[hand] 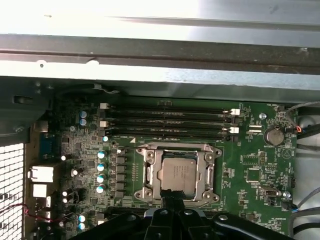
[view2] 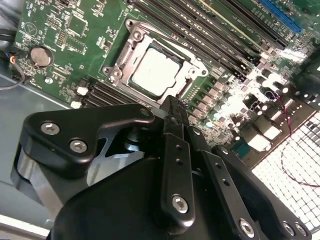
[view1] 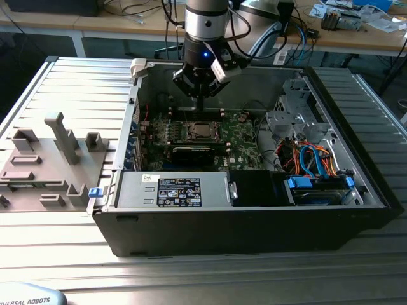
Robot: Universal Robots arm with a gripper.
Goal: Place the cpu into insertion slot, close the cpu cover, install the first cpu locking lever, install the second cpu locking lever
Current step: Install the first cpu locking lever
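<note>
Gripper (view2: 172,107) hangs inside the open computer case (view1: 241,222), fingers pressed together with nothing between them, tips just above the near edge of the insertion slot (hand: 150,192). The cpu (hand: 177,173) lies seated in that slot on the green circuit board (hand: 250,165), the cpu cover (hand: 206,172) closed flat around it.

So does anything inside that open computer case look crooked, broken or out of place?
Nothing stands out. The small square silver-grey chip sits flat and square in its socket on the green circuit board, with the thin silver metal frame lying level around it. The black gripper hovers at the socket's edge, fingers together, holding nothing.
</note>
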